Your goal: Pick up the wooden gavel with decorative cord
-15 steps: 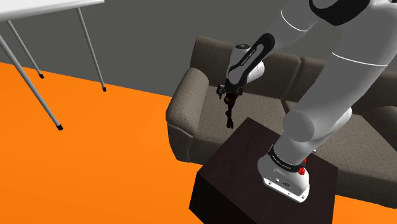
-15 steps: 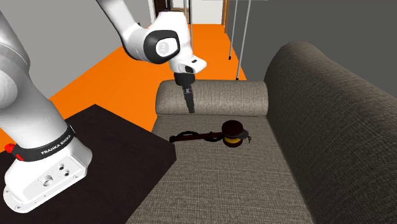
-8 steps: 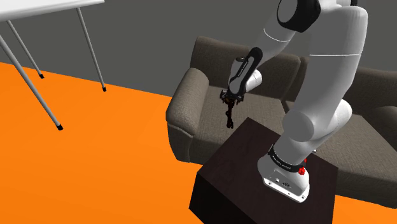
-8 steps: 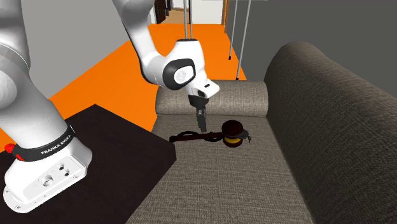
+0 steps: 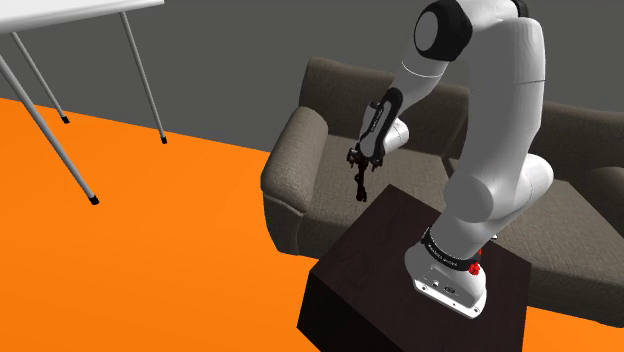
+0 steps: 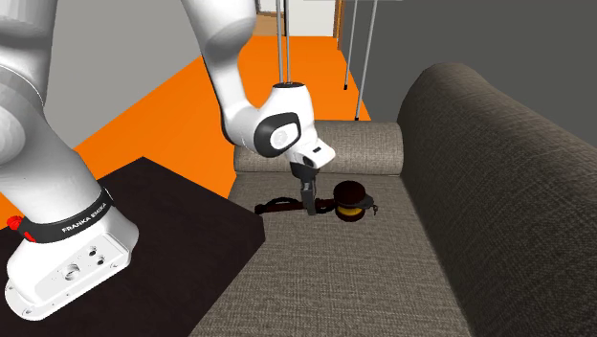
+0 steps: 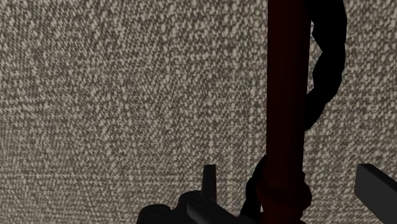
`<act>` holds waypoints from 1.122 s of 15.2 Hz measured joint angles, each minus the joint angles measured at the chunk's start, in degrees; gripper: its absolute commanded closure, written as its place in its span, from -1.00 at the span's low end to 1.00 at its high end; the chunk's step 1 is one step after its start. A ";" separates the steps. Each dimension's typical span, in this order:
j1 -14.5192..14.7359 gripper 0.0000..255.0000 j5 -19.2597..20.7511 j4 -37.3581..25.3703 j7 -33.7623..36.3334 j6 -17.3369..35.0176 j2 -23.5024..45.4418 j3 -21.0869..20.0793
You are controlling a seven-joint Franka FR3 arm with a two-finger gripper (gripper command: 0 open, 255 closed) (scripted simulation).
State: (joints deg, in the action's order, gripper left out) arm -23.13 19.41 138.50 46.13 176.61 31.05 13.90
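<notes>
The wooden gavel (image 6: 350,203) is seen lying flat on the seat cushion of the grey-brown sofa (image 6: 402,278), directly beneath the jaws. In the wrist view its dark red handle (image 7: 283,95) is framed roughly midway between the two fingers (image 7: 208,181), with the black twisted cord (image 7: 326,70) wound along one side of it; the jaws are held apart, one finger to each side of the handle, and no contact with it can be made out; nothing is gripped yet.

The jaws are pointed down at the cushion, presumably so that the slim handle is pinched across its width rather than the bulky head; that head, marked by a yellow band, lies just beside the jaws, towards the sofa's back. The handle is judged the better hold, being narrow enough for the opening; the soft cushion may yield under a descent, and the loose cord could be trapped under a fingertip; a closing centred on the handle is therefore called for.
</notes>
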 measured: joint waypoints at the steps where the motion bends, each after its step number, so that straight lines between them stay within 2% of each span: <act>1: 0.19 -1.00 -0.04 -0.34 0.24 0.70 1.07 0.11; 2: 0.22 -1.00 -0.04 -0.52 0.33 1.19 1.76 0.16; 3: 0.33 1.00 -0.04 -0.52 0.42 1.45 2.02 0.25; 13: 0.50 1.00 -0.03 -0.47 0.54 1.71 2.20 0.34; 17: 0.24 1.00 0.07 0.47 0.09 -0.16 -0.61 0.17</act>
State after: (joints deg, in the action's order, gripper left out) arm -22.89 19.47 138.97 46.22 176.45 30.44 14.06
